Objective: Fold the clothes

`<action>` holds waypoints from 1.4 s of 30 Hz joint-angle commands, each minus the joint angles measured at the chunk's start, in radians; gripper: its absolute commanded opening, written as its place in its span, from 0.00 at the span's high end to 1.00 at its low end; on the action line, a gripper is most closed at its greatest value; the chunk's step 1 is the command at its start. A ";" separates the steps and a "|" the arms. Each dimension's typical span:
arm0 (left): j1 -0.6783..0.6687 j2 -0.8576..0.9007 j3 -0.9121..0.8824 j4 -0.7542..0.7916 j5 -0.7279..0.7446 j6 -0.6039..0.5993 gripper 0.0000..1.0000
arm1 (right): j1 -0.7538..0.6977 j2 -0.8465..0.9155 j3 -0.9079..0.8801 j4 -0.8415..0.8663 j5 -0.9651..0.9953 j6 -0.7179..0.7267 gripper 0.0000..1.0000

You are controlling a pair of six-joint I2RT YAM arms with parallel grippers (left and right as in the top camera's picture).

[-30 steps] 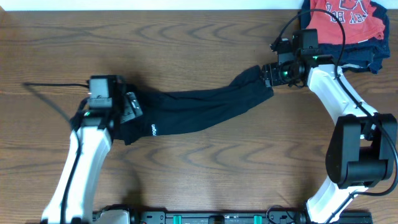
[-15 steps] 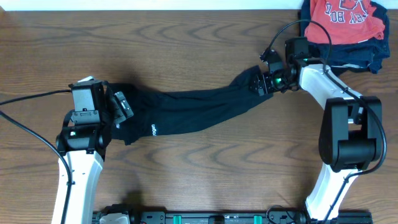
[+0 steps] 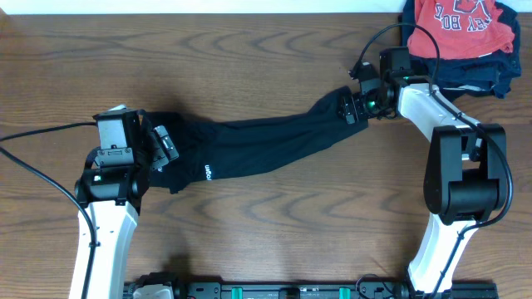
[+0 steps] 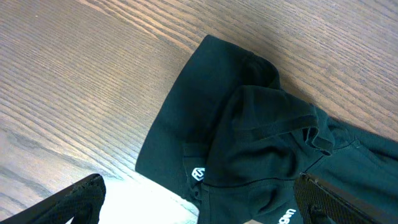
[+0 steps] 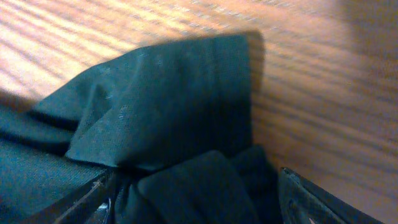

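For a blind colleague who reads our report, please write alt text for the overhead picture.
A black T-shirt lies bunched into a long band across a wooden table, one end at the left tool and the other at the right tool. A red shirt lies on dark folded garments at the table's far right corner.

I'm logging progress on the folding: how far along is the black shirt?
Barely begun, it seems. Done: no folding yet; the shirt lies gathered into one long narrow band across the table. In hand: the left pincer and the right pincer sit open over its two ends, gripping nothing. Left: spreading the shirt flat and folding it into a compact packet.
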 commanded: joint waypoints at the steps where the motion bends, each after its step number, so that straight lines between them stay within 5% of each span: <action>1: 0.006 -0.003 0.022 -0.007 -0.012 -0.009 0.02 | -0.008 0.066 -0.017 -0.003 0.113 -0.007 0.21; 7: 0.006 -0.002 0.022 -0.014 -0.012 -0.009 0.02 | 0.009 0.079 -0.020 -0.038 0.113 -0.007 0.38; 12: 0.005 -0.002 0.022 -0.014 -0.012 -0.009 0.02 | 0.020 0.084 -0.021 -0.064 0.099 0.012 0.99; 29: 0.006 -0.002 0.022 -0.014 -0.012 -0.009 0.02 | -0.189 -0.068 0.119 -0.229 -0.025 -0.016 0.99; 42: 0.005 -0.002 0.022 -0.014 -0.012 -0.009 0.02 | -0.044 -0.108 0.189 -0.423 -0.058 -0.031 0.99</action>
